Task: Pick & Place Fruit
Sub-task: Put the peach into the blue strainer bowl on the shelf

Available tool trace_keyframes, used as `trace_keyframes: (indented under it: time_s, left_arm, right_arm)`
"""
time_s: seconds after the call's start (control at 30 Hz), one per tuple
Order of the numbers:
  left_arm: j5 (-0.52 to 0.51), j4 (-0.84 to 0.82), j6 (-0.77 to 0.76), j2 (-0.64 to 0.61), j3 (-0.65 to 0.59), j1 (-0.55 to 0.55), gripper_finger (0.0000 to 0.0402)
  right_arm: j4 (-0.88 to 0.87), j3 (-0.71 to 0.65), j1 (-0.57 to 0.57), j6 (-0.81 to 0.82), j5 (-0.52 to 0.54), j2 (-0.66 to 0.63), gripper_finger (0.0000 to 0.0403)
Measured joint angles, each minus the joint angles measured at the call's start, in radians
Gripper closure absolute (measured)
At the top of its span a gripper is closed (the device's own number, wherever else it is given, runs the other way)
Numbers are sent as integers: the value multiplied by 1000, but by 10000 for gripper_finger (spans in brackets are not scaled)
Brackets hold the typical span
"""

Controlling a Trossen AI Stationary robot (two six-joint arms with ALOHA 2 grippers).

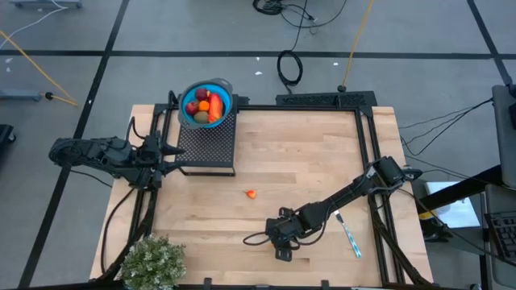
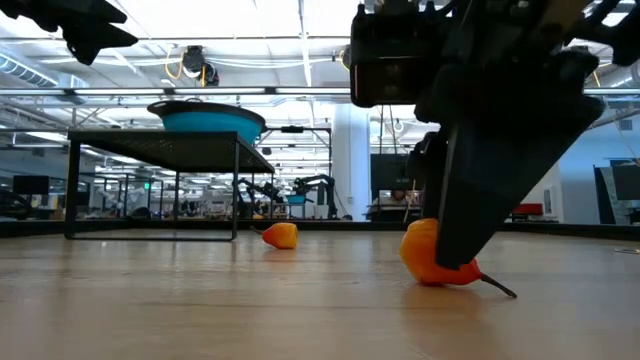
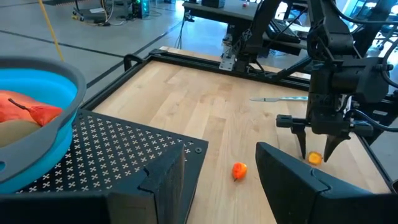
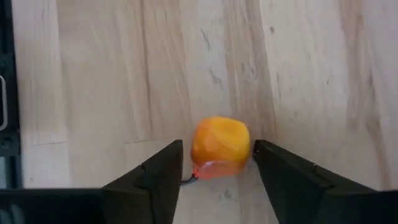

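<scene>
1. Small orange fruit piece (image 4: 221,148) sits on the table (image 1: 306,161), directly between the right gripper (image 4: 217,168) fingers, a narrow gap on each side.
2. No clear long axis; thin stem points toward one finger.
3. Jaws part-open around it, not yet clamped.
4. Second orange piece (image 1: 251,193) lies apart, toward the blue bowl (image 1: 187,95).
5. Left gripper (image 1: 165,153) is farther off, beside the rack (image 1: 205,145), fingers apart, empty.

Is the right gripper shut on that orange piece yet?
Not yet. The right gripper is open, fingers either side of the orange piece, small gaps showing; the piece sits on the table.
</scene>
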Motion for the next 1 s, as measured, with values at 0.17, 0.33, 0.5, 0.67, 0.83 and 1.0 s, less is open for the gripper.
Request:
trace_keyframes:
  time_s: [0.17, 0.33, 0.5, 0.67, 0.83, 1.0]
  left_arm:
    - [0, 0, 0, 0, 0, 0, 202]
    - [0, 0, 0, 0, 0, 0, 202]
    - [0, 0, 0, 0, 0, 0, 202]
    - [0, 1, -1, 0, 0, 0, 202]
    - [17, 4, -5, 0, 0, 0, 202]
    - [85, 31, -33, 1, 0, 0, 202]
  right_arm:
    - [5, 0, 0, -35, 12, 1, 237]
    - [5, -1, -1, -47, 13, 1, 271]
    - [10, -1, -2, -50, 12, 1, 294]
    - [62, -2, -4, -50, 10, 2, 299]
    - [111, -2, -10, -54, 8, -14, 297]
    - [132, -2, -27, -98, 8, -70, 300]
